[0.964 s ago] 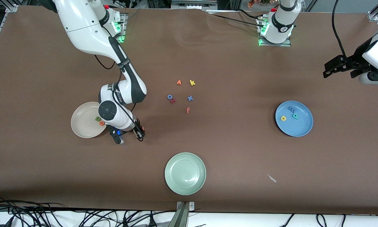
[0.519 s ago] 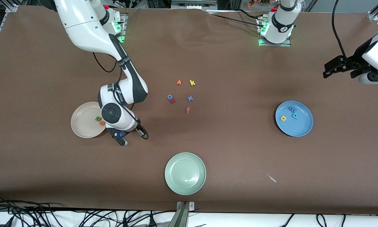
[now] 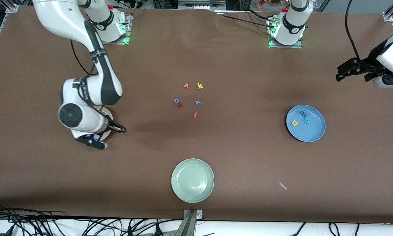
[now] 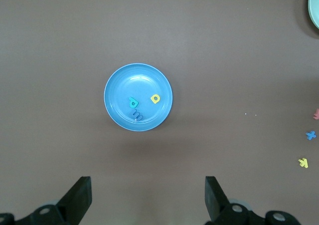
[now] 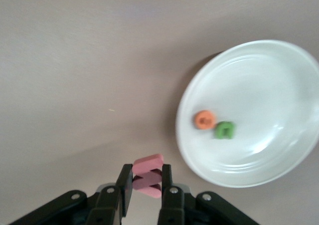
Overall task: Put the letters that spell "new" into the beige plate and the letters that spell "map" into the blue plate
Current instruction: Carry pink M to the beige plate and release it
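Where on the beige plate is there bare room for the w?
Most of the beige plate is bare. Only the e and n crowd one patch near its rim, close to the right tool holding the w.

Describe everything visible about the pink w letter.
The pink w is a small, matte pinkish-red letter that looks like soft foam. The right gripper is shut on it, its fingers pressing the letter's opposite outer edges so the zigzag shape shows between them. It hangs in the air, touching nothing else, beside the rim of the beige plate, which holds the orange e and green n. In the front view the arm hides it.
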### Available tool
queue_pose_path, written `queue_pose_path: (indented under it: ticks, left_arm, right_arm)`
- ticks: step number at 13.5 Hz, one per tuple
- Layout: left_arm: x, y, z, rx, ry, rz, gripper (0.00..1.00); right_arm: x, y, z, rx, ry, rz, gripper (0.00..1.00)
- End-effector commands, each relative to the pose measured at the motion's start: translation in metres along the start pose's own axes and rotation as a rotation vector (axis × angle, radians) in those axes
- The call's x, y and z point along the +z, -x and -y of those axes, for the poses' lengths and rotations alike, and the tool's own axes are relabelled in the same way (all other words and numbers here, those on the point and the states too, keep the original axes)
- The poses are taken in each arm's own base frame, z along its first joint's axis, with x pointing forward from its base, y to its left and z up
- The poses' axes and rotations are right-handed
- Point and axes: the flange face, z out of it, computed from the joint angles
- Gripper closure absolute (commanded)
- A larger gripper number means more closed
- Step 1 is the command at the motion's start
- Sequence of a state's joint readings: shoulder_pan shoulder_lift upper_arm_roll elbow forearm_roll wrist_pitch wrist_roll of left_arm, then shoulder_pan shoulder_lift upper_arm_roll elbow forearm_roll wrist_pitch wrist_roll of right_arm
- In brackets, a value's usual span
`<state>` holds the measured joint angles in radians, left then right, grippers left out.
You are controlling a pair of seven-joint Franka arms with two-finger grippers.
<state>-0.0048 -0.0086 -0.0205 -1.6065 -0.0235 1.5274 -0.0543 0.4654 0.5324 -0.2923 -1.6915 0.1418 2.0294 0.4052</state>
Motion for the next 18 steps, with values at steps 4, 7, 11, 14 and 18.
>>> queue_pose_path:
  ticks: [4,7,11,14,18]
  left_arm:
    - [-0.006,-0.001,0.000,0.000,-0.027,0.000,0.00]
    - [-0.006,-0.001,0.001,-0.001,-0.027,0.000,0.00]
    - [-0.006,-0.001,0.000,0.000,-0.027,0.000,0.00]
    - [-0.006,-0.001,0.000,0.000,-0.027,0.000,0.00]
    - [-0.006,-0.001,-0.001,0.002,-0.027,0.000,0.00]
  right_arm:
    - [0.045,0.038,-0.079,-0.217,-0.045,-0.126,1.00]
    - [0.056,0.035,-0.092,-0.261,-0.042,-0.143,1.00]
    - [0.056,0.026,-0.103,-0.231,-0.047,-0.120,0.01]
    - [0.020,0.020,-0.077,-0.217,-0.106,-0.042,0.00]
    - [-0.037,0.021,-0.064,-0.203,-0.102,0.102,0.00]
